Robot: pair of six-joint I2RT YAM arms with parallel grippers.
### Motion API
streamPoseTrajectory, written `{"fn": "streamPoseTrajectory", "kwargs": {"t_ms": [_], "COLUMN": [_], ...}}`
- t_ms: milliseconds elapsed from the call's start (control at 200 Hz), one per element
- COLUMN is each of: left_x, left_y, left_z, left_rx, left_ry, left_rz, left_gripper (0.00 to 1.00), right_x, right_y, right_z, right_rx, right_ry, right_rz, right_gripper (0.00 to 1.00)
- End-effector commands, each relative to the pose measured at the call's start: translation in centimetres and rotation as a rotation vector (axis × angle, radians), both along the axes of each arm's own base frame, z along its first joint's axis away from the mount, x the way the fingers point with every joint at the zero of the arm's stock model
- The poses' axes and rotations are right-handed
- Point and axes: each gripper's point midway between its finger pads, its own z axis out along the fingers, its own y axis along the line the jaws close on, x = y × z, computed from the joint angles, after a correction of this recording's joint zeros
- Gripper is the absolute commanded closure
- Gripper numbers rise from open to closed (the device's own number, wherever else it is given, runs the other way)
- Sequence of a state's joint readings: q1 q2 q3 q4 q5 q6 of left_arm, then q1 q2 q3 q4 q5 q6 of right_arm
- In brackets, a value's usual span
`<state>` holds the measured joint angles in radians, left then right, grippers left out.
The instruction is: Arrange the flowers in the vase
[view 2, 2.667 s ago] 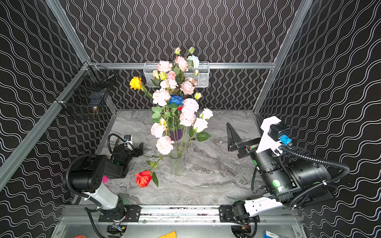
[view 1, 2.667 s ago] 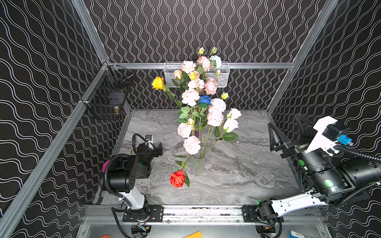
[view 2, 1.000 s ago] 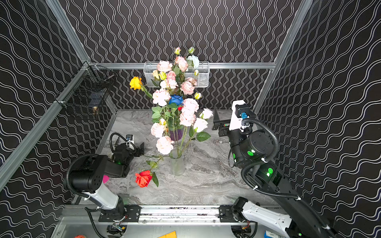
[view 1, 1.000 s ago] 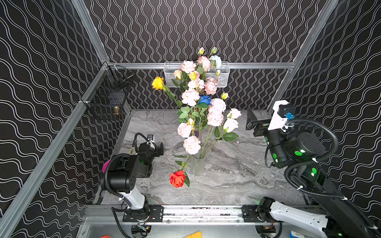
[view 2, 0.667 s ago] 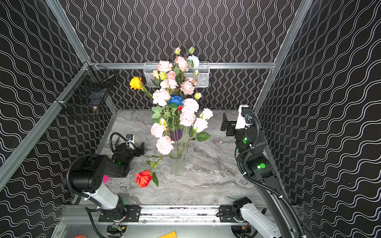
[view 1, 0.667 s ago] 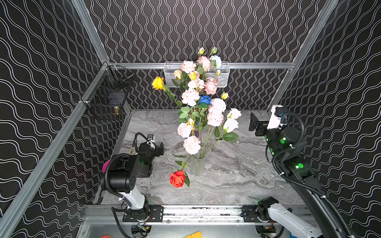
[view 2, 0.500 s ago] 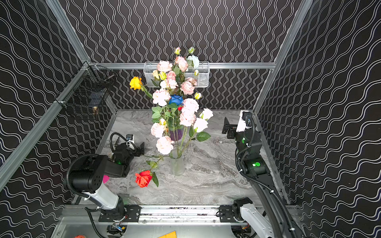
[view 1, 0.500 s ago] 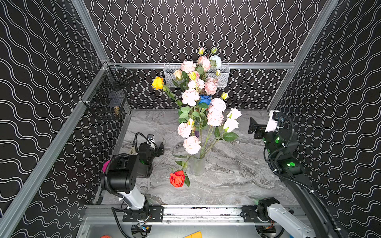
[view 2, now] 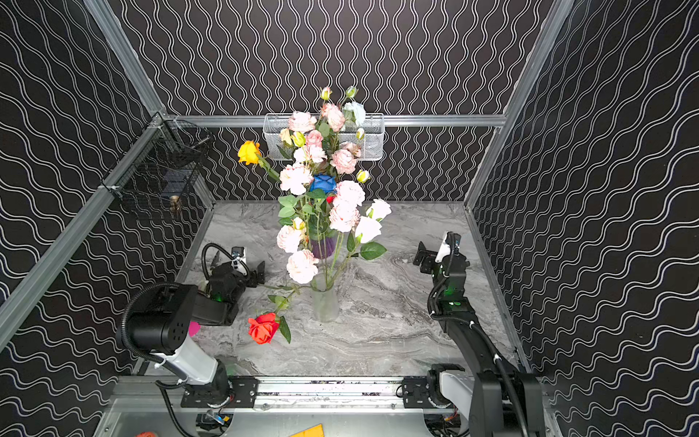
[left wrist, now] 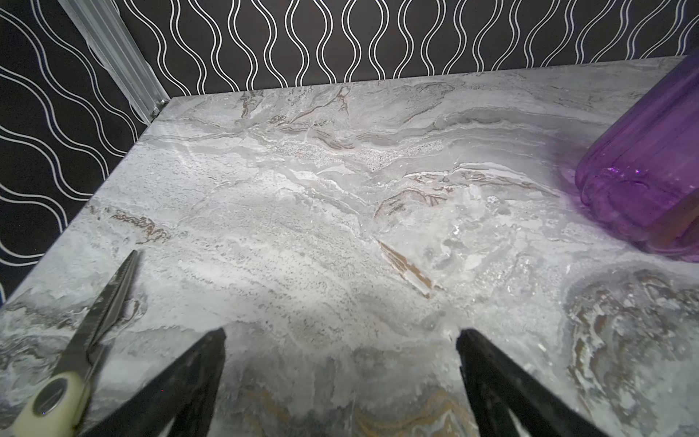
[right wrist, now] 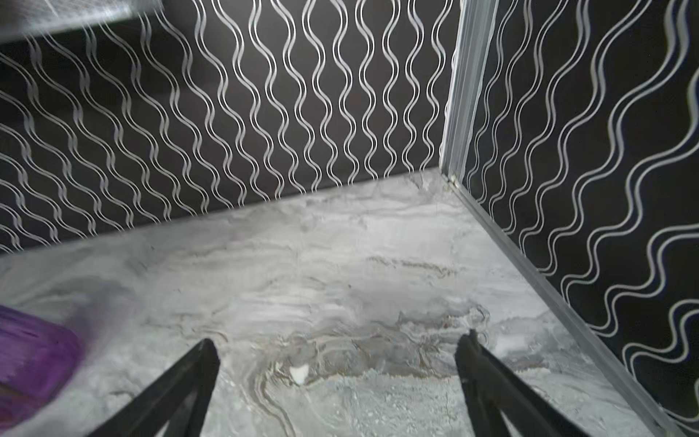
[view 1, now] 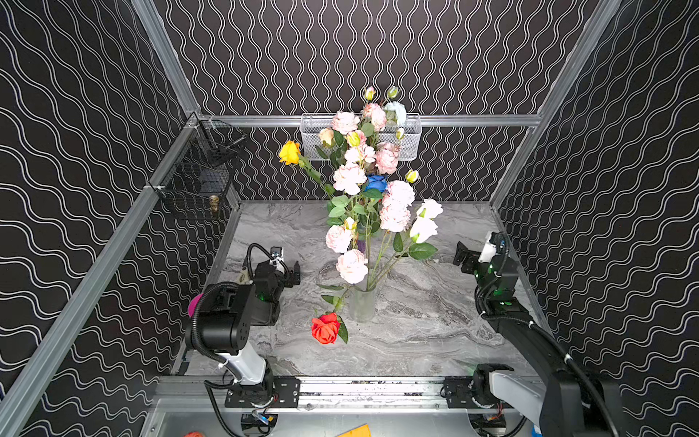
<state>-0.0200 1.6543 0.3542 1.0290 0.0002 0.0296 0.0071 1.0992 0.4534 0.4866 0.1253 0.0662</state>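
At the middle of the marble table (view 1: 416,348), the flowers (view 1: 363,189) stand bunched in the clear vase (view 1: 362,308), a purple vase (left wrist: 650,159) just behind. One red rose (view 1: 324,328) droops beside the clear vase, head near the tabletop. Whether its stem sits inside, I can't tell. The left gripper (left wrist: 340,340) hovers low over bare marble, fingers spread wide and empty, with scissors (left wrist: 87,333) lying beside it. The right gripper (right wrist: 338,346), out by the right wall, is equally spread and empty. This looks like the closing stage. That rose may want tidying, which calls for a pinch on its stem and a lift upright into the vase mouth.
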Motion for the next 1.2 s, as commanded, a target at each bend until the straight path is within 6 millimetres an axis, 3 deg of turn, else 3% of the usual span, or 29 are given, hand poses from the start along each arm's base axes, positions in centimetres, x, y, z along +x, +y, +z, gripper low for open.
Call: {"fn": "streamPoseTrajectory", "kwargs": {"t_ms": [0,195,310,395,505,586,641,766,1196], "left_x": [0.3,0.3,0.3,0.3,0.3,0.3,0.3,0.3,0.3], "left_y": [0.0,0.0,0.1,0.0,0.0,0.1,0.1,0.0,0.0], "left_z": [0.5,0.4,0.5,0.5,0.5,0.4,0.5,0.5,0.4], "left_rx": [0.015,0.017,0.016,0.015,0.018,0.016,0.017,0.018,0.018], "left_ry": [-0.018,-0.016,-0.017,-0.018,-0.018,-0.015,-0.017,-0.017,-0.016], "left_rz": [-0.003,-0.004,-0.002,-0.003,-0.002,-0.002,-0.001,-0.002,-0.003], "left_gripper": [0.01,0.01,0.01,0.01,0.01,0.01,0.01,0.01,0.01], "right_x": [0.4,-0.3,-1.3,-1.7,-2.6,-2.1,-1.7,0.3,0.5], "right_y": [-0.2,-0.6,-0.2,-0.5,-1.0,-0.5,-0.7,-1.2,-3.1], "right_z": [1.0,-2.7,-2.7,-4.4,-4.4,-5.4,-5.1,-7.3,-7.2], "right_rx": [-0.061,-0.119,-0.106,-0.090,-0.098,-0.117,-0.129,-0.089,-0.064], "right_ry": [-0.076,-0.072,-0.173,-0.134,-0.214,-0.203,-0.222,-0.058,-0.073], "right_rz": [-0.001,-0.004,0.003,-0.007,-0.057,-0.026,-0.053,-0.080,-0.172], "right_gripper": [0.01,0.01,0.01,0.01,0.01,0.01,0.01,0.01,0.01]}}
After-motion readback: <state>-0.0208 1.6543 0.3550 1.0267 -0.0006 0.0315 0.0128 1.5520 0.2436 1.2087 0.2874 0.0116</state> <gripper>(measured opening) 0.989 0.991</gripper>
